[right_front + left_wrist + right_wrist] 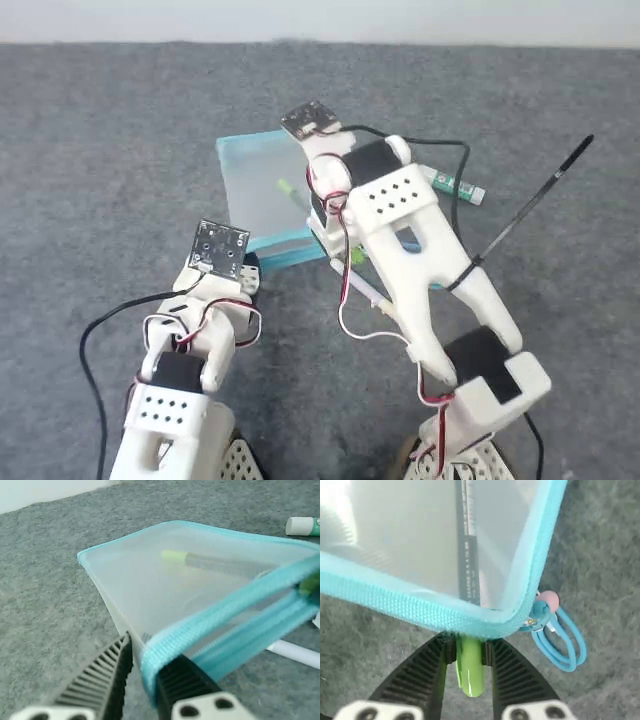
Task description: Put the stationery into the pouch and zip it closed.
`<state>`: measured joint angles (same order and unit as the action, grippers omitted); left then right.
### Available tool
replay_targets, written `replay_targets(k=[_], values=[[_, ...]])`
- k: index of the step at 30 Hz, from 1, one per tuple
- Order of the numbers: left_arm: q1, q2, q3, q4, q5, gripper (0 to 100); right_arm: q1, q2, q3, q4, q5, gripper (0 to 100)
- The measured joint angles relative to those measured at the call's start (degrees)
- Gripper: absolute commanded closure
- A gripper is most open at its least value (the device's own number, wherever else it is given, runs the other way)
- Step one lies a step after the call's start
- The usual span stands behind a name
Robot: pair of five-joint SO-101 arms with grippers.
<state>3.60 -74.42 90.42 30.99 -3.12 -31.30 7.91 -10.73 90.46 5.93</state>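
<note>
Green pen (469,672): clamped between right gripper (468,647) fingers, long axis aimed far-left into the pouch (405,545) mouth.
Pouch edge: pinched shut-fingered by left gripper (142,652) (near-left corner).

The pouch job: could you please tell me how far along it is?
Done: nothing fully in. In hand: left jaws pinch the translucent turquoise-zipped pouch; right jaws hold a green-ended dark pen partway in. Left: white glue stick and white pen outside, then zipping.

Open translucent teal-trimmed pouch (262,190), green-ended pen (469,667) partway inside
</note>
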Motion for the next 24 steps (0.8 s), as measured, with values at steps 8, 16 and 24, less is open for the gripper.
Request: replay_targets(k=[8, 16, 24], values=[[-0.09, 0.00, 0.00, 0.00, 0.00, 99, 0.00, 1.05, -2.73, 0.62, -0.26, 78.9], [-0.35, 0.00, 0.00, 0.00, -0.35, 99, 0.09, -5.01, -2.81, 5.71, 5.10, 78.6], [-1.67, 0.00, 0.00, 0.00, -0.44, 99, -1.58, -18.37, -2.90, 9.41, 9.93, 78.8]])
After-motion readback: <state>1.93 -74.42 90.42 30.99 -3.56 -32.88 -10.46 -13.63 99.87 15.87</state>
